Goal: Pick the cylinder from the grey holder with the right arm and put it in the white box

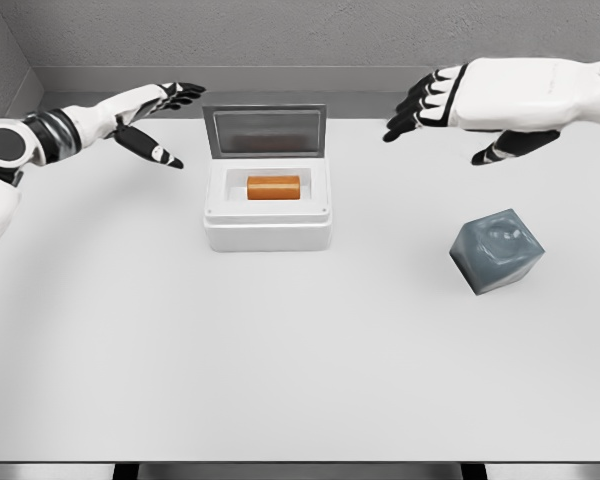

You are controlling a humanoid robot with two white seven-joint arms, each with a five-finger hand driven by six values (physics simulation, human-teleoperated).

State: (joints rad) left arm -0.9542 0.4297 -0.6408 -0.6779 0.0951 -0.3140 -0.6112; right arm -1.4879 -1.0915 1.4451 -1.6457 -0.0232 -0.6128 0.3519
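Observation:
An orange cylinder (pixel 273 187) lies on its side inside the white box (pixel 268 232), whose lid (pixel 265 131) stands up at the back. The grey holder (pixel 496 251) sits tilted on the table at the right, with nothing in its hollow top. My right hand (pixel 435 112) hovers above the table between box and holder, fingers spread and holding nothing. At the upper left my left hand (pixel 162 122) is raised beside the box with its fingers relaxed and nothing in them.
The white table (pixel 280 370) spreads wide in front of the box and holder. A grey wall runs behind the table's back edge.

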